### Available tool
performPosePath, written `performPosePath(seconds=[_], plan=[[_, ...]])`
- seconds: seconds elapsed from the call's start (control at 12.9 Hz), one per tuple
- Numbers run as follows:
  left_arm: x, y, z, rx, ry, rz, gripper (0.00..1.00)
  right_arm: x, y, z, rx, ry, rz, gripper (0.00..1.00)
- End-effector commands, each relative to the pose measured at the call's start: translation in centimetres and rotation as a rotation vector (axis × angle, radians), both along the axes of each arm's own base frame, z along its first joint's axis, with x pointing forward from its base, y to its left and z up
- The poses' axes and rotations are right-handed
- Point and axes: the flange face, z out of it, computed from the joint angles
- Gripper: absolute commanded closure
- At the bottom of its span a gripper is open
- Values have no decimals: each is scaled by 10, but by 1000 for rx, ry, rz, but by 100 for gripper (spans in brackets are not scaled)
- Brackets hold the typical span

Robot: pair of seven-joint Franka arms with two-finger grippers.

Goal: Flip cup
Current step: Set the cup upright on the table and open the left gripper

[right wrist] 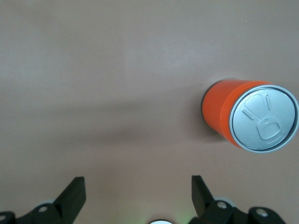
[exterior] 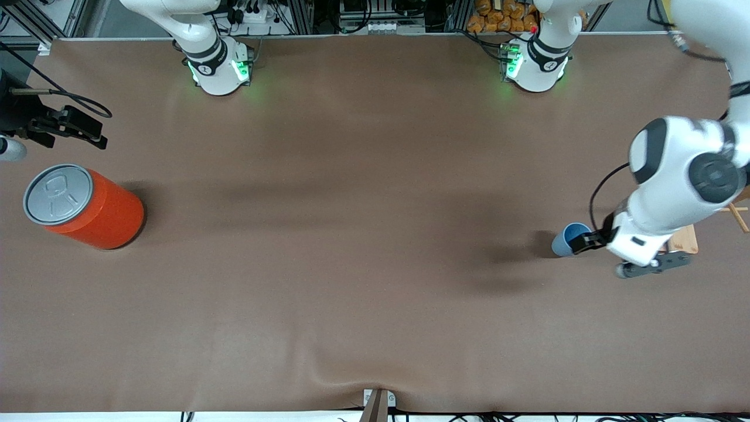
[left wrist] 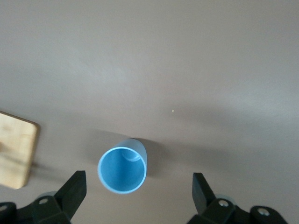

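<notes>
The small light-blue cup (exterior: 568, 240) stands upright, mouth up, on the brown table toward the left arm's end. In the left wrist view the cup (left wrist: 122, 170) shows its darker blue inside. My left gripper (left wrist: 138, 186) is moving high above it, open. Its black fingers (left wrist: 74, 189) stand wide on either side and touch nothing, with the cup closer to one finger than the other. My right gripper (right wrist: 138, 191) is open and empty over bare table at the right arm's end, and in the front view the right gripper (exterior: 76, 130) shows at the table's edge.
A large orange can (exterior: 88, 206) with a grey pull-tab lid stands near my right gripper, also visible as the orange can (right wrist: 247, 114) in the right wrist view. A pale wooden piece (exterior: 684, 239) lies beside the cup under the left arm, seen too as the wooden piece (left wrist: 16, 149).
</notes>
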Motion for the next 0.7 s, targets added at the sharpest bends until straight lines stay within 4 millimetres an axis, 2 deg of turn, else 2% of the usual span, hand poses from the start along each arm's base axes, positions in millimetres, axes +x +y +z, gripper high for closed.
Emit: performPosePath(seconds=[0.0, 0.08, 0.31, 0.39, 0.46, 0.54, 0.62], plan=[[-13, -15, 84, 10, -23, -13, 0, -1, -4, 14, 23, -13, -18, 0], [-22, -20, 113, 19, -44, -16, 0, 0, -5, 14, 23, -13, -18, 0], [-62, -30, 167, 0, -15, -16, 0, 0, -5, 14, 17, -15, -15, 0], [-69, -27, 178, -4, -24, -39, 0, 0, -6, 14, 7, -15, -18, 0], [-78, -33, 192, 10, -37, -80, 0, 1, -6, 11, 7, -9, -18, 0], [-78, -37, 189, 12, -22, -102, 0, 3, -6, 8, 8, -3, -18, 0], [-82, -24, 191, 23, -3, -119, 0, 3, -4, 8, 6, -6, -22, 0]])
